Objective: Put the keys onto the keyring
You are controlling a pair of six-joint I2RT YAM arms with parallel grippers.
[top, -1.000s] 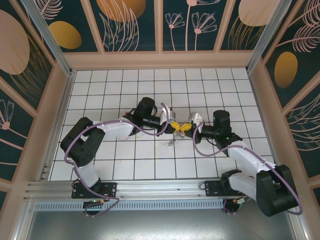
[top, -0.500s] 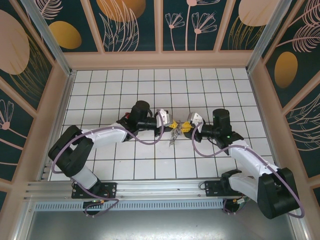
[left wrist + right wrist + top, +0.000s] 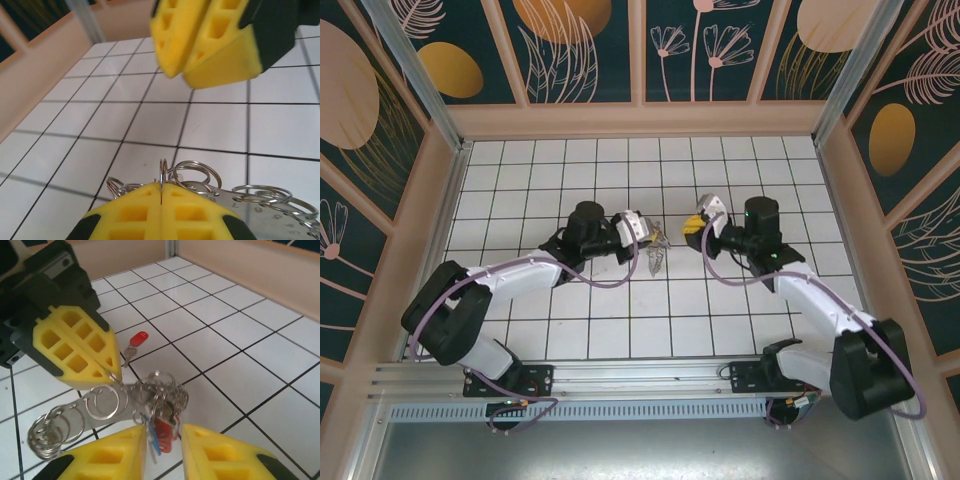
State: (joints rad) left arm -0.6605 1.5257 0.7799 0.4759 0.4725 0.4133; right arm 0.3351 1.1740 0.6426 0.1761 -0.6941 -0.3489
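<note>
My left gripper [image 3: 645,231] is shut on one small ring of the keyring [image 3: 657,252] and holds it well above the tiles. In the left wrist view the ring [image 3: 163,180] stands pinched edge-on between the yellow fingertips [image 3: 135,210]. The keyring [image 3: 127,397] is a grey metal strip hung with several silvery rings, with red-headed keys [image 3: 167,429] bunched at its near end. My right gripper [image 3: 697,224] is open, a little to the right of the bunch; in its own view the bunch hangs in front of its parted fingers [image 3: 107,457]. One loose red key [image 3: 136,340] lies on the tiles beyond.
White tiled floor [image 3: 570,180] with wooden side walls [image 3: 410,220] all round. Both arms reach in from the near edge and face each other mid-floor. Open tiles lie behind and to both sides of the grippers.
The two grippers were together at the bunch; the right one has opened and risen a little. The left one has pulled back leftward with the keyring.
</note>
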